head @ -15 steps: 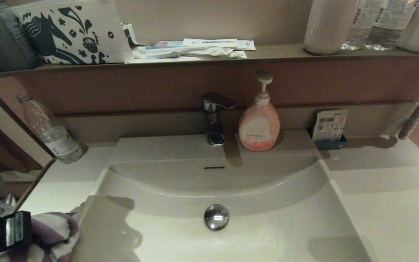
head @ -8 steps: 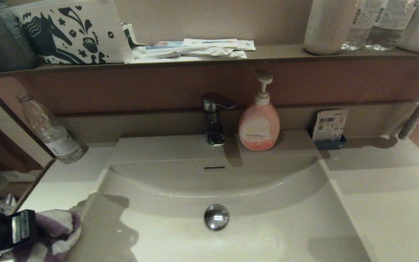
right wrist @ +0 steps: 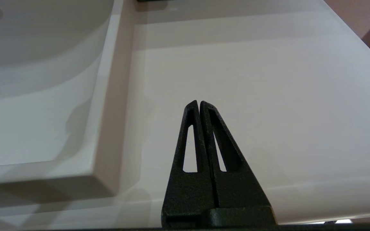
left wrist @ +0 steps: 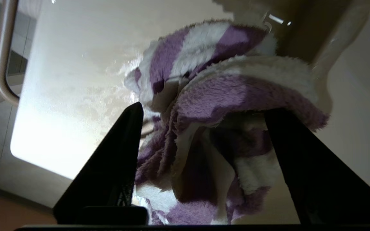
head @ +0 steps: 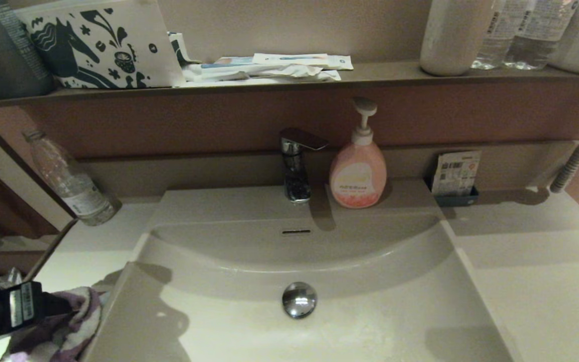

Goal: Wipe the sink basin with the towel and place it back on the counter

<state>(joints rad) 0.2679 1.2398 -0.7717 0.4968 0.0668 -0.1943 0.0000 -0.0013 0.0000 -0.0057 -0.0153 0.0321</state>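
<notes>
Setting down | left gripper (left wrist: pixel 201 112) jaws wide apart, striped purple-white terry towel (left wrist: pixel 217 96) loose between | cream counter (left wrist: pixel 75 64) beneath | withdraw straight, avoid snagging.

The purple-and-white striped towel (head: pixel 61 327) lies bunched on the cream counter (head: pixel 83 261) at the near left, just beside the sink basin (head: pixel 370 301).
</notes>
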